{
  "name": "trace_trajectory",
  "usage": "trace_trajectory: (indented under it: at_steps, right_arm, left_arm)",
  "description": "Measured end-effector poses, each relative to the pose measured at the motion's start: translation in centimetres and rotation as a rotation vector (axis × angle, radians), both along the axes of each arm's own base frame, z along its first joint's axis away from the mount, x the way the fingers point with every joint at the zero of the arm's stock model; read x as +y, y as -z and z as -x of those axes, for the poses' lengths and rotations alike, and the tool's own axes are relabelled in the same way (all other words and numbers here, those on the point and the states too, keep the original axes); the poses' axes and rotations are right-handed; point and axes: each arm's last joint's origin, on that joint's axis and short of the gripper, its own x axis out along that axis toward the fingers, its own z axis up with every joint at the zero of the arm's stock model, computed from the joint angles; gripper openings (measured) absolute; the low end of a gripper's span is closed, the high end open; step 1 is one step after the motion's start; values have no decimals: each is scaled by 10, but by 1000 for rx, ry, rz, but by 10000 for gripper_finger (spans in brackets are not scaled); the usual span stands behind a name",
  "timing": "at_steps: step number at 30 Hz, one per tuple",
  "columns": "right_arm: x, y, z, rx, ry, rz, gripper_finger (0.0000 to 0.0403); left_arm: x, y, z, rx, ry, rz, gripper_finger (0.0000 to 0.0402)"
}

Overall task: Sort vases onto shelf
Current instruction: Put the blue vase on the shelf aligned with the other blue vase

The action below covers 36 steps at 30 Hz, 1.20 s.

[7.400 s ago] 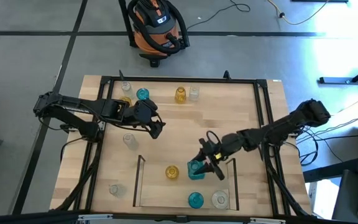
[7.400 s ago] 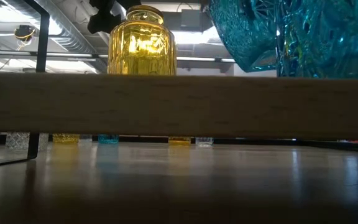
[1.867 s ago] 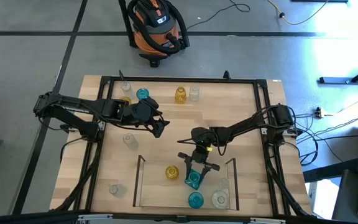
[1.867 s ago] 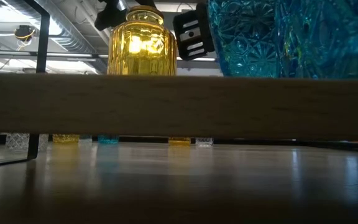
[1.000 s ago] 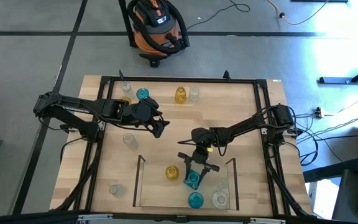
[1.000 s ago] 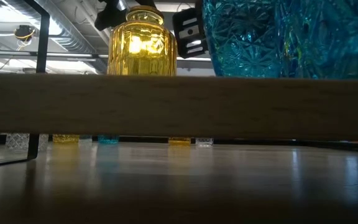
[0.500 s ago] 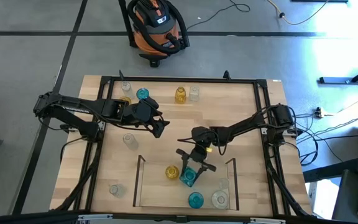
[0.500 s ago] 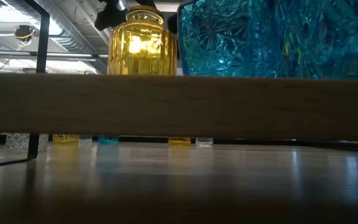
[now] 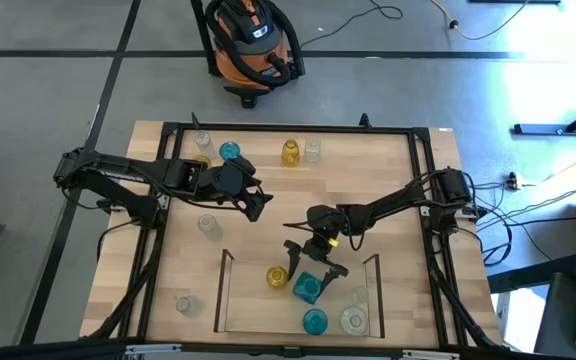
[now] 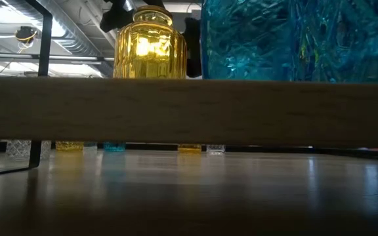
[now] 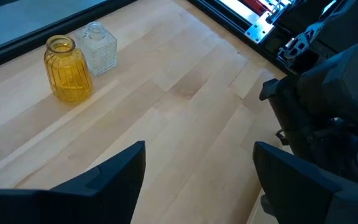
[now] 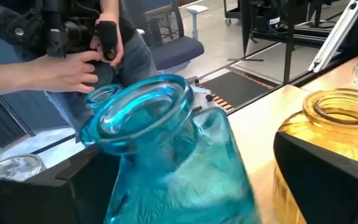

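A squarish teal vase (image 9: 306,287) stands on the light-wood shelf (image 9: 253,312), just right of an amber vase (image 9: 276,276). My right gripper (image 9: 307,268) is open, with one finger on either side of the teal vase (image 12: 166,162). In the low view the teal vase (image 10: 294,39) and the amber vase (image 10: 149,46) rise above the shelf's wooden edge (image 10: 189,111). A round teal vase (image 9: 314,321) and two clear ones (image 9: 354,320) stand nearer on the shelf. My left gripper (image 11: 197,186) hangs open over bare table left of centre. My right gripper's fingers come level at the teal vase from the far side. There is a gap between one finger (image 12: 328,180) and the glass. Whether the other finger (image 12: 79,186) touches the vase's side I cannot tell.
Several vases line the far edge, among them an amber one (image 11: 67,78) and a clear one (image 11: 99,48). Two clear vases (image 9: 208,226) stand left of the shelf. A thin dark rail (image 9: 220,290) bounds the shelf. A person's hands (image 12: 73,62) show beyond the table.
My right gripper has opened and let go of the teal vase, rolling slightly at the wrist. The vase has shifted a little toward the amber vase and now stands on the shelf.
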Motion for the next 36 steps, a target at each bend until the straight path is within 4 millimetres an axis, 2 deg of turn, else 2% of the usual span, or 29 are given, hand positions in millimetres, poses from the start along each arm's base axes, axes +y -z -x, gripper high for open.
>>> trace_trajectory:
  at_steps: [15,36]
  right_arm:
    - [1,0,3,109,-76,-68,370]
    - [0,8,8,242,-107,-67,370]
  left_arm:
    - [0,0,0,0,0,0,289]
    - [0,0,0,0,0,0,289]
